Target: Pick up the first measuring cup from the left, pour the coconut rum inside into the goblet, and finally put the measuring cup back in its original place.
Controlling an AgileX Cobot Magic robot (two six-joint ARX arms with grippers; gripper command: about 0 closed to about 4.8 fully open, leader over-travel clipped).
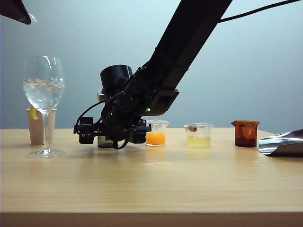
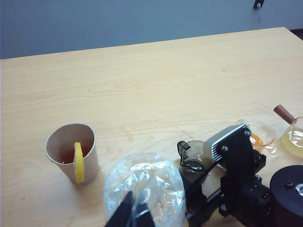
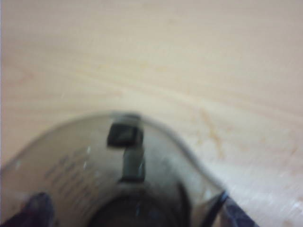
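Note:
The first measuring cup [image 1: 103, 141], smoky grey with a small handle, stands upright on the table left of the orange cup. My right gripper [image 1: 112, 137] reaches across and straddles it, open, with a fingertip [image 1: 85, 137] well clear on each side. In the right wrist view the cup [image 3: 94, 165] fills the space between the jaws of this gripper [image 3: 132, 215]; whether coconut rum lies in it cannot be told. The goblet [image 1: 44, 90], with ice in its bowl, stands at the far left. My left gripper [image 1: 14, 9] hangs high above it, fingers together [image 2: 137, 215] over the goblet [image 2: 156, 184].
A paper cup [image 1: 38, 126] with a lemon slice stands behind the goblet. Right of the grey cup sit an orange-liquid cup [image 1: 155, 133], a pale yellow cup [image 1: 198, 135] and an amber-red cup [image 1: 245, 133]. A shiny foil object [image 1: 281, 143] lies at the right edge.

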